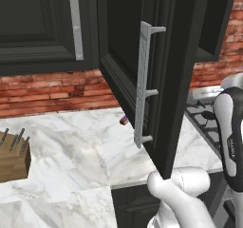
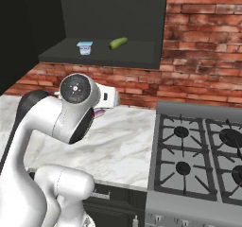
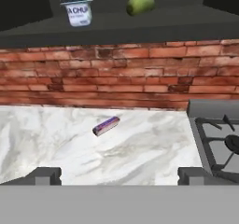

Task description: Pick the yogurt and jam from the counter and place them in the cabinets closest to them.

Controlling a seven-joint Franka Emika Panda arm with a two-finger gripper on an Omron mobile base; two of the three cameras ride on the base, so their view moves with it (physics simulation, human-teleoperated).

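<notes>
The yogurt (image 3: pixel 78 13), a small white cup with a blue rim, stands on the shelf of the open cabinet (image 2: pixel 99 56), also seen as the yogurt (image 2: pixel 85 48). The jam (image 3: pixel 106 125), a small purple oblong with a reddish end, lies on its side on the marble counter (image 3: pixel 149 148) near the brick wall; it shows again as the jam (image 1: pixel 124 120) behind the open door. My gripper (image 3: pixel 120 176) is open, hanging back from the counter's front with nothing between its fingertips (image 3: pixel 46 175), well short of the jam.
A green vegetable (image 2: pixel 118 42) lies on the same shelf, right of the yogurt. The open cabinet door (image 1: pixel 163 80) with its silver handle (image 1: pixel 142 87) juts out over the counter. A gas stove (image 2: pixel 198 155) adjoins on the right; a knife block (image 1: pixel 13 158) stands at the left.
</notes>
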